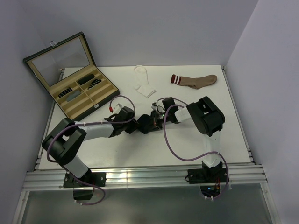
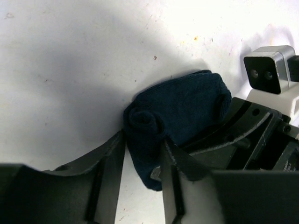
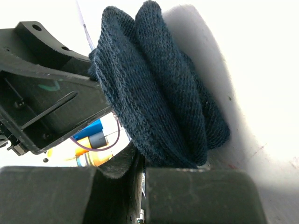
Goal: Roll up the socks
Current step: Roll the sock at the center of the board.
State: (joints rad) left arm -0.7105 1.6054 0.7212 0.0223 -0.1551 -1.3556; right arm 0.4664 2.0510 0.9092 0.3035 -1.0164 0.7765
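A navy sock (image 2: 182,107) lies bunched into a loose roll on the white table, between my two grippers at the table's middle. My left gripper (image 2: 142,140) has its fingers part open, closing on the roll's near end. My right gripper (image 3: 142,161) is shut, pinching the sock's (image 3: 159,93) fabric at the other end. From above, the left gripper (image 1: 142,125) and right gripper (image 1: 156,119) meet tip to tip and hide most of that sock. A white sock (image 1: 145,84) lies flat at the back centre. A brown sock (image 1: 194,80) with a red and white cuff lies flat at the back right.
An open dark case (image 1: 84,95) with tan compartments and a raised glass lid stands at the back left. Grey walls close the table on three sides. Purple cables loop over both arms.
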